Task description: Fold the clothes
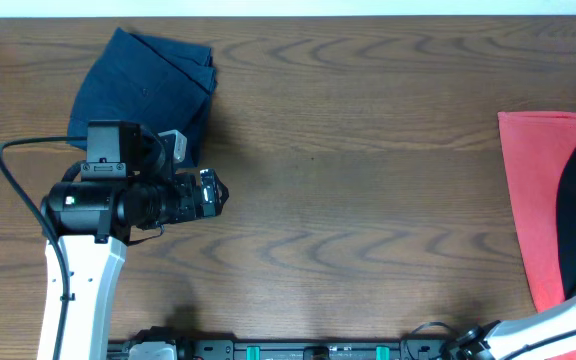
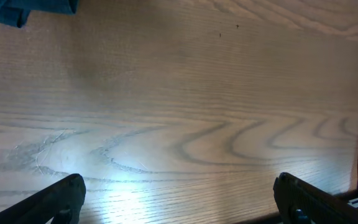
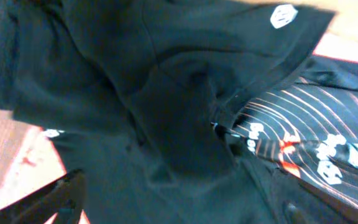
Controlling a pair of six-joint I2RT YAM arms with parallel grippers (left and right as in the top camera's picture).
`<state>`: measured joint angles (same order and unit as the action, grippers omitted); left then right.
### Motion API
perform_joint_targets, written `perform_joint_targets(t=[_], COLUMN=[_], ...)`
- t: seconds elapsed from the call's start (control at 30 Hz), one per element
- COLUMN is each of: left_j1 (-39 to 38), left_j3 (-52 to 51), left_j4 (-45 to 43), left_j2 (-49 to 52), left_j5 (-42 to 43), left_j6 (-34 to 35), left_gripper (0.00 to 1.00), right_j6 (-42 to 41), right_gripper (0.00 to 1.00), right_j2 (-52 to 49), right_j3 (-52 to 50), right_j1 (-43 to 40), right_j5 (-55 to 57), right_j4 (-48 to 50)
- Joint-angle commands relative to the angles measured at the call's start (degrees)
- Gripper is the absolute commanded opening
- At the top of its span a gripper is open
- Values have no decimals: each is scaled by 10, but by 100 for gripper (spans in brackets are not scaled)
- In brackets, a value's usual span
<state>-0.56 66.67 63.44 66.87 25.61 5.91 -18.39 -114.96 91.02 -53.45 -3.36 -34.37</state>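
Cloth looks limp and light: black shirt [image 3: 135, 93] lies crumpled under right gripper [image 3: 182, 196], fingers [image 3: 55, 199] spread; pinch a hem. Left gripper [image 2: 179, 183], also spread, hovers over table [image 2: 166, 93].

Pretty sure I'm driving this in a robotics lab or test bench, not somebody's home. It all hangs off one wood-grain table [image 1: 368, 150]. A black mounting rail [image 1: 298, 351] with green clips [image 1: 253, 352] runs along its near edge, a white robot arm [image 1: 78, 290] comes up from that edge, and a loose black cable [image 1: 38, 142] loops over its left side (the overhead view only covers the tabletop, mind you).
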Motion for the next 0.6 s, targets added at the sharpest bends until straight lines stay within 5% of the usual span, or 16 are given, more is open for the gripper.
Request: perform_joint_targets(t=[0.0, 0.2, 0.27, 0.37, 0.43, 0.57], left_j1=[-1, -1, -1, -1, -1, -1], left_j3=[12, 12, 12, 12, 12, 12], left_j4=[2, 2, 2, 2, 2, 1], left_j2=[1, 1, 1, 1, 1, 1], left_j5=[9, 9, 10, 10, 10, 10], left_j6=[-8, -7, -7, -7, -7, -7], left_gripper=[98, 98, 98, 98, 98, 98], right_j6=[32, 33, 33, 33, 31, -6], right_gripper=[89, 82, 67, 14, 2, 1], right_j2=[-34, -64, -74, -74, -64, -17], right_j3=[4, 4, 4, 5, 14, 34], right_j1=[0, 2, 2, 2, 2, 16], right_j5=[-36, -11, -5, -33, -120, -307], right_j4=[12, 24, 26, 26, 32, 68])
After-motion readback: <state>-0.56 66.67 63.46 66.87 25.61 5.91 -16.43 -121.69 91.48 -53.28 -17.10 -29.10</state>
